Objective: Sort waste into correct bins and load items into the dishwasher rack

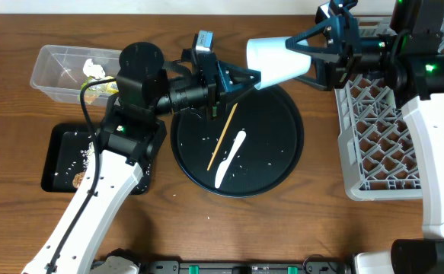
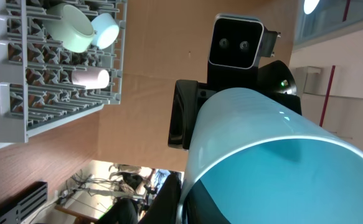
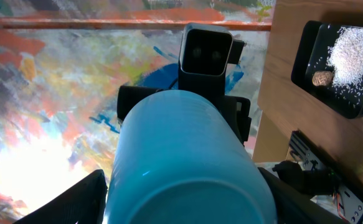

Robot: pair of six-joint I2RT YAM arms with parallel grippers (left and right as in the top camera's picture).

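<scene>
one blue cup (image 1: 279, 61) hangs on its side in the air above the 12 o'clock edge of the round tray (image 1: 282, 164), between two tools. the left tool (image 1: 246, 76) is clamped shut on the cup's wide rim. the right tool (image 1: 313, 62) has its jaws spread wide on either side of the cup's narrow base; i cannot tell whether they press on it.

the rack (image 1: 374, 164) sits at 3 o'clock on the desk (image 1: 313, 228) and holds three things: one mint bowl (image 2: 69, 31), one light-blue bowl (image 2: 106, 28) and one pink cup (image 2: 91, 78).

on the round tray lie one chopstick (image 1: 223, 137) and one knife (image 1: 229, 160), just beside each other, with a few loose rice grains (image 1: 260, 164) around them.

there are two bins. the clear tub (image 1: 54, 57) at 10 o'clock holds one tissue (image 1: 94, 68) and one wrapper (image 1: 103, 85). the black tray (image 1: 58, 164) at 8 o'clock holds a heap of rice and one brown lump (image 1: 78, 180).
</scene>
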